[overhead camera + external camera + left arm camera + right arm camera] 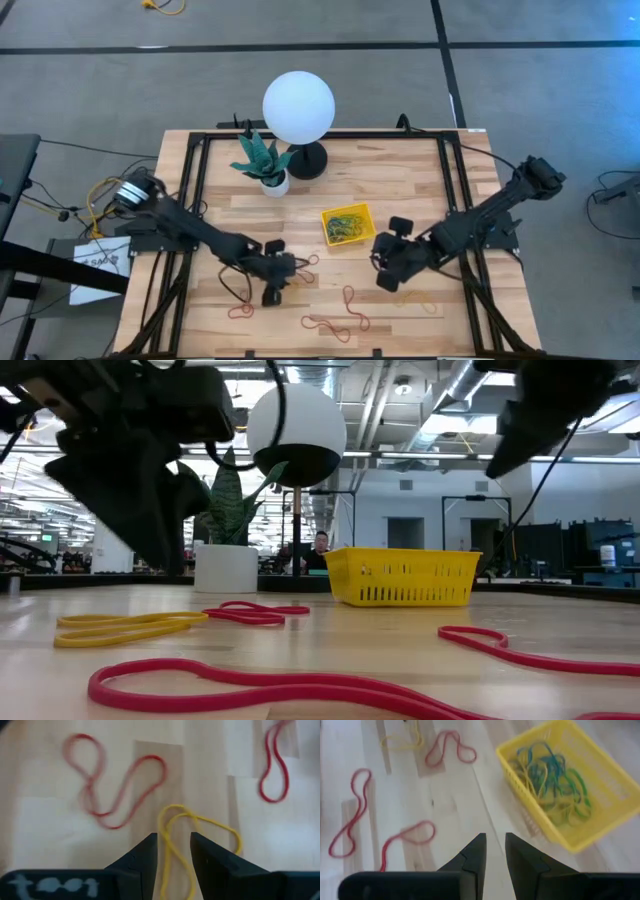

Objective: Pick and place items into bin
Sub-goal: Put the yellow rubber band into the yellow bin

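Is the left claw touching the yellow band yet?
Cannot tell. The left wrist view shows the left claw open, with the yellow band running between its fingers, but no plain contact or gap.

I can't see the yellow band's (172, 845) lower end in L wrist view, cut by frame bottom btwn the fingers. Red band (300, 690) runs off low view's bottom right. Person (320, 550) behind the bin (402, 577) mostly hidden.

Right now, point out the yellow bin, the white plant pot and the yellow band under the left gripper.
yellow bin (404, 588): low view, on its slotted front wall.
white plant pot (225, 569): low view, on its front side.
yellow band (216, 825): left wrist view, on the strand beyond the fingers.
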{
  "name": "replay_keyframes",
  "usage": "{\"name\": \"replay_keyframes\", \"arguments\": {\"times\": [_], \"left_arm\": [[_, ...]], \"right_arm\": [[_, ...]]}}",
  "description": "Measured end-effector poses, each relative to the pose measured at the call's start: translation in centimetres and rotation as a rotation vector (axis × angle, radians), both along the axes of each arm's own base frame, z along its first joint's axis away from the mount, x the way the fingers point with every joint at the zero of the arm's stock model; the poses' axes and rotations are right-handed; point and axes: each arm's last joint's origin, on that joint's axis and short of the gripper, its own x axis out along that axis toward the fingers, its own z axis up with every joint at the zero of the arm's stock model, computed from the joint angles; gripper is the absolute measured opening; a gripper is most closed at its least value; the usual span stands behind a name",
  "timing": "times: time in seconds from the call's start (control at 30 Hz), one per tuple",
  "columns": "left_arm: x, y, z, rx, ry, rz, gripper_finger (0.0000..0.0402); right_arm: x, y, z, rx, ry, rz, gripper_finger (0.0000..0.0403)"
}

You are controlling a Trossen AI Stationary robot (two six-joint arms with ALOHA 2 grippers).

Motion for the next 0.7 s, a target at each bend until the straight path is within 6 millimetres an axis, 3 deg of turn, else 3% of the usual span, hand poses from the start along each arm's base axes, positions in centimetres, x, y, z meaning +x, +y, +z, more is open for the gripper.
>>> {"name": "replay_keyframes", "arguments": {"times": [0.2,0.7], "left_arm": [[1.6,-0.9,-1.6,-0.012,0.057,-0.025,0.0105],[1.3,-0.7,-2.0,0.045,0.083,0.035,0.0105]], "right_arm": [[-0.3,0.7,-0.5,0.001,0.015,0.008,0.0066],[-0.2,0.8,-0.5,0.002,0.014,0.01,0.0066]]}}
